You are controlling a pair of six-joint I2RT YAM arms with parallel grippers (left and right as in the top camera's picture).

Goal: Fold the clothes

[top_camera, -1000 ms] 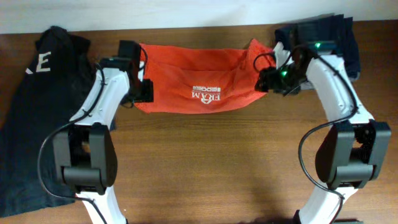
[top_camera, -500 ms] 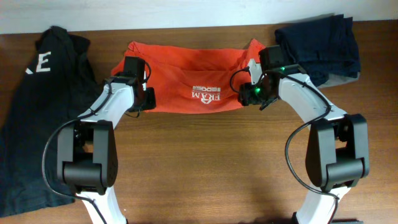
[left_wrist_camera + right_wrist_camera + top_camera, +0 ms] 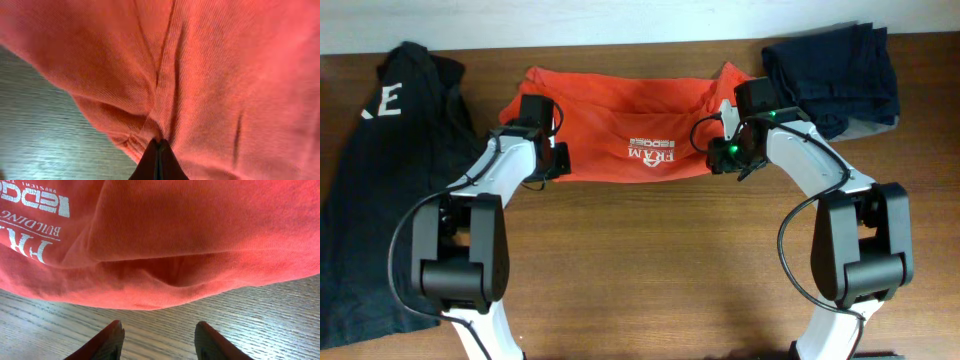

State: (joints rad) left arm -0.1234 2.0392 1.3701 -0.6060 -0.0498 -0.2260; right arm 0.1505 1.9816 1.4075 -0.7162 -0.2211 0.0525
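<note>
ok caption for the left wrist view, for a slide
Left hand shut on a fold of the orange-red cotton T-shirt, brown wooden table beside it

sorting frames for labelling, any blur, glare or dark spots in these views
Overhead: evenly lit and sharp, only soft shadows on the table. Left wrist: the orange-red T-shirt fills the frame, weave blurred towards the edges, pale sheen on the wood at lower left. Right wrist: wood grain sharp, white lettering legible, the fingers dark and featureless.

White left arm (image 3: 485, 172), right arm (image 3: 815, 162); blk right gripper (image 3: 159, 326).
</note>
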